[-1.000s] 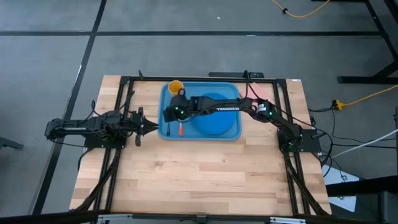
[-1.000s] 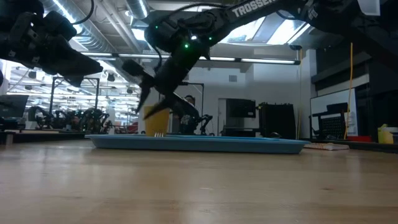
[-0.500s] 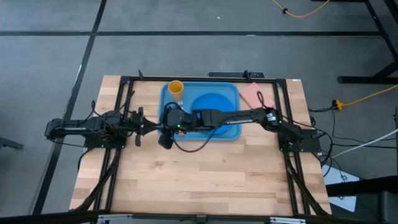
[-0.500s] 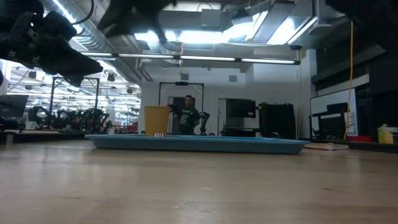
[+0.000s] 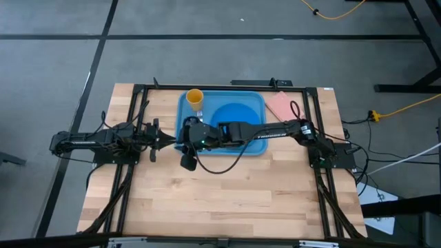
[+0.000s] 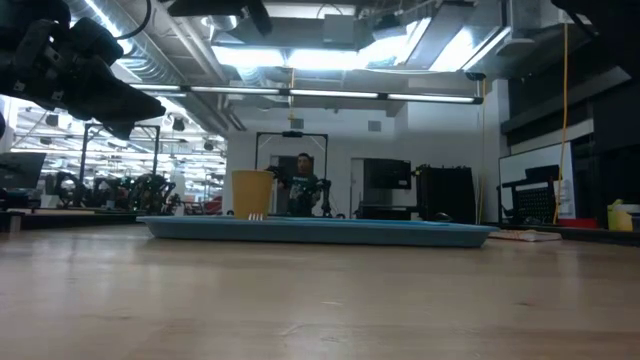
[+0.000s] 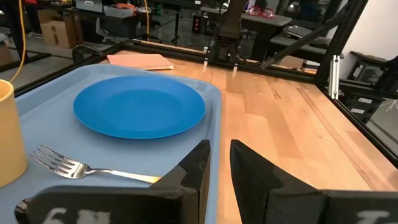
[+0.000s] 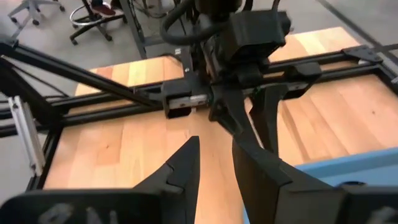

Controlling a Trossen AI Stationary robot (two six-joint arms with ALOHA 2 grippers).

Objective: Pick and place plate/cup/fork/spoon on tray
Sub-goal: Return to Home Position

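One tray (image 5: 215, 100) sits at the far middle of the table (image 5: 207, 200). It carries one plate (image 5: 238, 111), one cup (image 5: 195, 96), one fork and one spoon. One pink pad (image 5: 281, 105) lies just beside the tray's right end.

The cup stands in the tray's far left corner, and the plate lies flat right of the middle. The fork lies flat near the tray's left edge, its long axis roughly along that edge. Its tines point toward the cup (the handle's end is hidden behind a finger).

The right gripper (image 8: 214, 149) hangs over the tray's near left corner, fingers parted and holding nothing. The left gripper (image 7: 219, 146) hovers just left of the tray, fingers a narrow slit apart, also empty.
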